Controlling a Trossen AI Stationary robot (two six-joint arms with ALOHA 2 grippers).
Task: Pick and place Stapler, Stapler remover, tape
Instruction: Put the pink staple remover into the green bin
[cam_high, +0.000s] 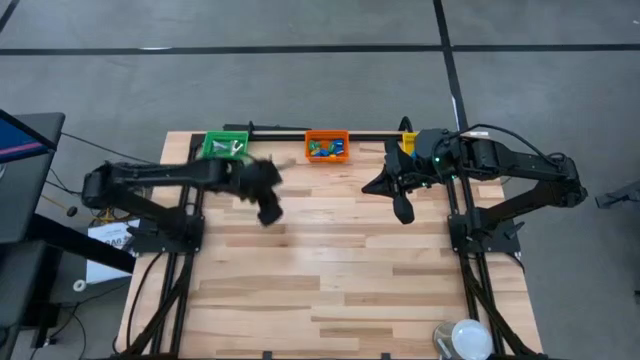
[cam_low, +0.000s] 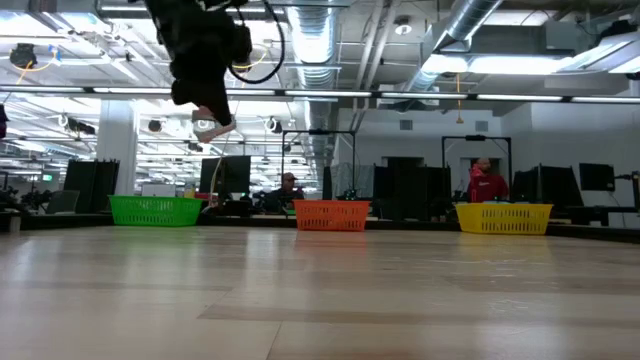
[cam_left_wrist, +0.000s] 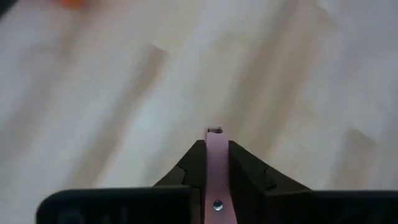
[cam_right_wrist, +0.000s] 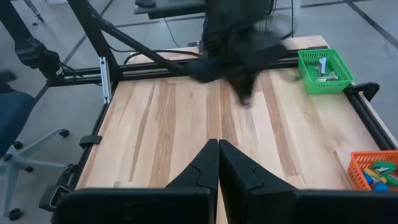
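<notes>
Two dark hands hang over the pale plank surface (cam_high: 330, 270): the left hand (cam_left_wrist: 217, 134) clenches a thin, flat pinkish strip (cam_left_wrist: 217, 168); the right hand (cam_right_wrist: 218, 144) is clenched, empty. Beyond them stand green (cam_high: 226, 146), orange (cam_high: 327, 147) and yellow (cam_low: 504, 217) mesh bins; no tape roll can be made out.

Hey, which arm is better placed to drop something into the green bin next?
Left. The left gripper is clamped on a thin pink item and hovers near the green bin. The right gripper is shut on nothing, farther away.
</notes>
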